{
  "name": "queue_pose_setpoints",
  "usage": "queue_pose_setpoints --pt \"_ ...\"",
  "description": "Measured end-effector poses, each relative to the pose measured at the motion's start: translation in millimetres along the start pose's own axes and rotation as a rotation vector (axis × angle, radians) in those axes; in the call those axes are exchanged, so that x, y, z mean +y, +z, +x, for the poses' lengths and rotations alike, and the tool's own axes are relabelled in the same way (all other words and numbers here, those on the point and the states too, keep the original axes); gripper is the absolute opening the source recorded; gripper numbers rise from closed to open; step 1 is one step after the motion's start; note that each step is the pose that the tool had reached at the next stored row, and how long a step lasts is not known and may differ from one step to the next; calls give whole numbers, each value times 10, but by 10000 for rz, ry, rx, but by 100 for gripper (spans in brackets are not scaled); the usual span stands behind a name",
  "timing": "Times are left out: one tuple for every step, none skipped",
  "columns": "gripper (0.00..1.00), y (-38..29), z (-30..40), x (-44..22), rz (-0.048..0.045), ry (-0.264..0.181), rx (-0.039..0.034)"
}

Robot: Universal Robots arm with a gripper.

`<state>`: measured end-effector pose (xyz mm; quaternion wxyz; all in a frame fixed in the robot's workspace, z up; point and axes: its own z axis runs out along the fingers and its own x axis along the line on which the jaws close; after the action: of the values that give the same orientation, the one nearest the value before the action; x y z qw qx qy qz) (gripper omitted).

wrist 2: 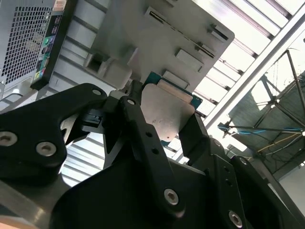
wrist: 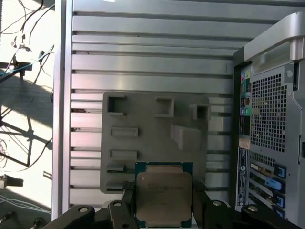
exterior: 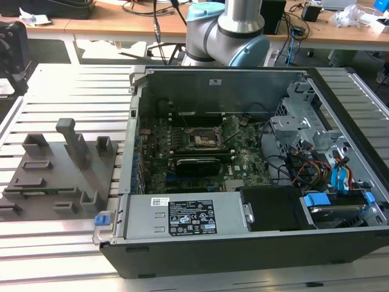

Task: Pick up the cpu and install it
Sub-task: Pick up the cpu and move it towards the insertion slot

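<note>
We see the slotted metal table (exterior: 73, 85) carrying the open computer case (exterior: 243, 246), with the arm (exterior: 240, 27) rising beyond its far wall. To the exterior view's left of the case lies the grey fixture tray (exterior: 61, 176). In both wrist views our gripper (wrist: 163, 202) pinches the cpu (wrist: 163, 191) by two opposite edges. The chip's shiny metal top is showing, and it is lifted clear of the tray, near the case's rear panel.
</note>
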<state>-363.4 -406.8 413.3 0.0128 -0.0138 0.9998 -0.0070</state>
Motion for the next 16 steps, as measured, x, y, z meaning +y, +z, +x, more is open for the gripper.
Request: queue_pose_setpoints --pt "55 1 -26 -1 0 0 0" --pt "55 2 -66 -2 0 0 0" --pt "55 2 -90 -2 0 0 1" --pt "55 3 -112 -3 0 0 2" --pt "55 4 -147 -4 1 0 2" --pt "55 4 -166 -5 0 0 2" --pt "55 5 -187 -5 0 0 1" --pt "55 6 -226 -7 0 -1 1" --pt "55 7 -251 -7 0 0 2" --pt "55 7 -272 -8 0 0 3" --pt "55 8 -300 -8 0 0 2" --pt "55 9 -333 -9 1 0 2" --pt "55 10 -356 -10 0 0 2" --pt "55 11 -374 -10 0 0 1" --pt "55 11 -399 -11 0 0 2" --pt "55 12 -418 -12 0 0 2"
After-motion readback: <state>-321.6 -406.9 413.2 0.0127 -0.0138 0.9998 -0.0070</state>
